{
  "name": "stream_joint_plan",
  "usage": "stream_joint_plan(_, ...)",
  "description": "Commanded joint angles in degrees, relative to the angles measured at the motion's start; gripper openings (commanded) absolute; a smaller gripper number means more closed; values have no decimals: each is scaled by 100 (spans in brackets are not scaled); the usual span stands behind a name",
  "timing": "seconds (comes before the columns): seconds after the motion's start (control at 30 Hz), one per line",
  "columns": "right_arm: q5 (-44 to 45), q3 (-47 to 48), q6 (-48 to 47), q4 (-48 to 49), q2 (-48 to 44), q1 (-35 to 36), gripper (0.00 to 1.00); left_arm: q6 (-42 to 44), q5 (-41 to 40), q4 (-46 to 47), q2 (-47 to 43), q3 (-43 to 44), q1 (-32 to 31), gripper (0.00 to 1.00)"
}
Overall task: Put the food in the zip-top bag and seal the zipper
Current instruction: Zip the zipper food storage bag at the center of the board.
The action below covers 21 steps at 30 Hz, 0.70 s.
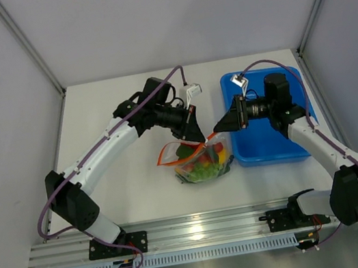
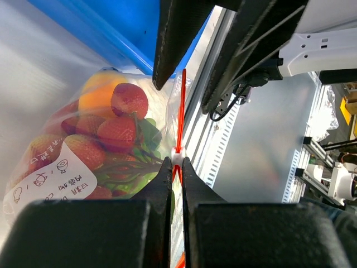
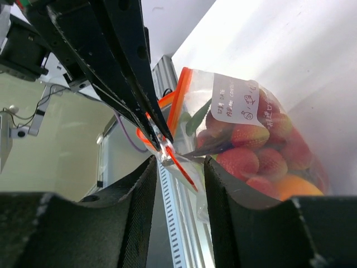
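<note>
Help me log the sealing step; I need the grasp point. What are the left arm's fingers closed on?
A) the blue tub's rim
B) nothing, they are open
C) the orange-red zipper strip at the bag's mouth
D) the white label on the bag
C: in the left wrist view the left gripper has its fingers pinched shut on the thin orange-red zipper of the filled zip-top bag.

White along the long tubes of the left arm (image 1: 108,143) and the right arm (image 1: 316,143). Black at the round joints and the fat lower parts. Looped with a thin purple cable (image 1: 40,222) on each side. Tipped with a left pincer (image 2: 177,162) and a right pincer (image 3: 178,167), both dull black with flat, pointy fingers (image 3: 139,190). Fixed on small black plates (image 1: 119,245) near the bottom of the frame.
</note>
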Motion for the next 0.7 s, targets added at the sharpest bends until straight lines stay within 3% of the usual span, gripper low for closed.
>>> stream_joint_plan(0.0, -454, 297, -375, -324, 140, -7, 40, 128, 208, -16, -131, 189, 9, 1)
stream_joint_plan(0.3, -472, 367, -728, -687, 272, 98, 36, 66, 270, 46, -69, 233, 18, 1)
stream_joint_plan(0.5, -358, 393, -719, -678, 342, 186, 27, 49, 287, 46, 1, 312, 18, 1)
stream_joint_plan(0.6, -235, 420, -605, -599, 360, 204, 12, 49, 270, 28, 19, 312, 18, 1)
stream_joint_plan(0.63, -217, 429, -561, -564, 386, 221, 0, 49, 270, 19, 19, 303, 26, 1)
stream_joint_plan(0.67, -217, 437, -543, -572, 404, 212, 0, 49, 270, 11, 10, 294, 26, 1)
